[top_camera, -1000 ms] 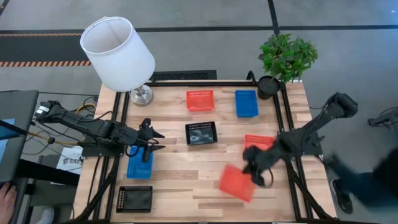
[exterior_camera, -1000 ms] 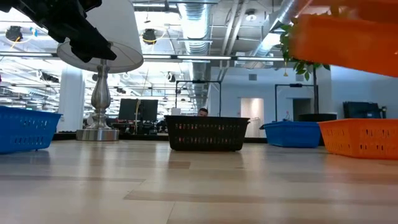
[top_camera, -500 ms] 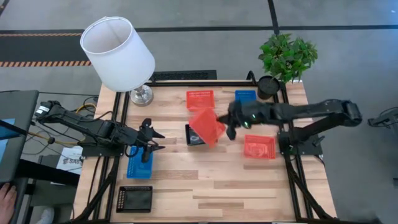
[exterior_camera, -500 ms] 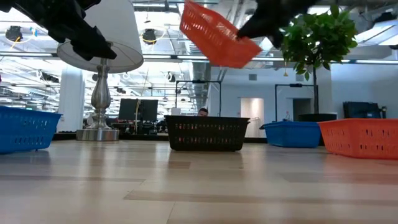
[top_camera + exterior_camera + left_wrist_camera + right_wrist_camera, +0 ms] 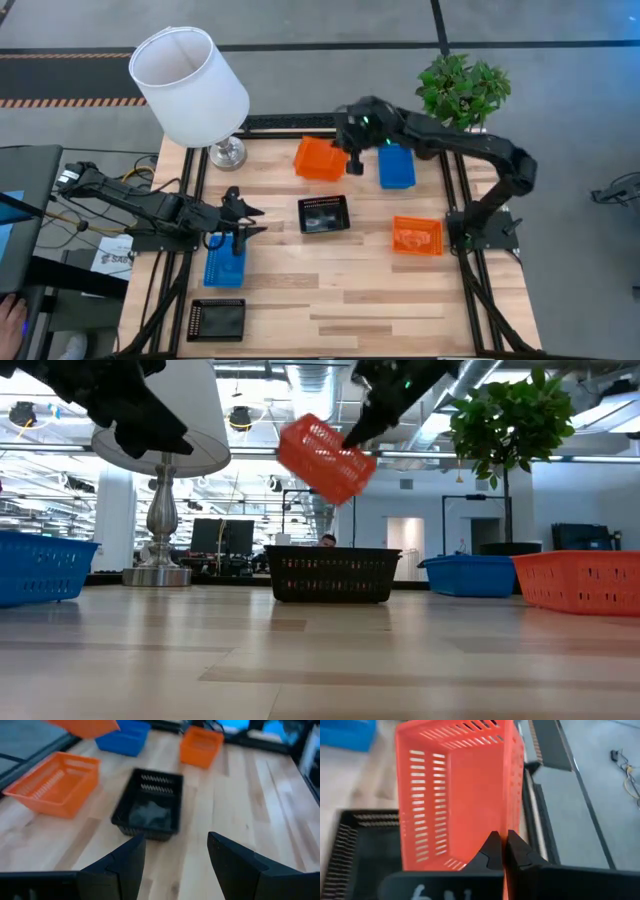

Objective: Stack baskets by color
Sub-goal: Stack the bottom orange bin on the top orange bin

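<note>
Right gripper [image 5: 502, 851] clamped on red basket [image 5: 455, 790] wall, held aloft; left gripper [image 5: 172, 851] fingers apart, black basket [image 5: 149, 806] ahead

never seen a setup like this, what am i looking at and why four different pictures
These are two robot arms at a wooden table, seen by four cameras: one overhead, one at table height, one on each wrist. Small baskets lie about: blue, black and red-orange ones, beside a lamp and a potted plant. The right gripper is shut on the wall of a red-orange basket, held in the air at the far side of the table. The left gripper hangs open over a blue basket.
</note>
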Motion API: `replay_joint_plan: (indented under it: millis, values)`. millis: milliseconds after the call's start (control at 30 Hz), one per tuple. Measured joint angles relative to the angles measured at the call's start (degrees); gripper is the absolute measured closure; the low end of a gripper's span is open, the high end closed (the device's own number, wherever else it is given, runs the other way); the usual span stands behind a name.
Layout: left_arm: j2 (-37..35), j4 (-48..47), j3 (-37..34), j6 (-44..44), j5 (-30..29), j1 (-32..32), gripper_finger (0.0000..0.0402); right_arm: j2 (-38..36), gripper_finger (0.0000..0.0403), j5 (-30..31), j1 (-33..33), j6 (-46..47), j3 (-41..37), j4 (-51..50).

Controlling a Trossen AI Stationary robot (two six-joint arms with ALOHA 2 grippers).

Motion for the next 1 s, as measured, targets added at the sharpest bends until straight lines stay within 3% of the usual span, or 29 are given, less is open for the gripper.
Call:
replay_joint_plan:
  millis: [300,500,1000]
  values:
    - [0.1,2.7,0.0,-7.9,-5.9,0.0,0.0200,12.1,0.0401,-3.3,-6.0,-12.6,11.9,-12.8]
    - [0.1,2.9,0.0,-10.8,-9.6,0.0,0.0200,18.1,0.0401,-7.4,-7.2,-15.0,17.1,-15.9]
    - [0.1,3.2,0.0,-12.2,-10.9,0.1,0.0200,20.3,0.0401,-7.4,-7.5,-16.2,18.5,-16.8]
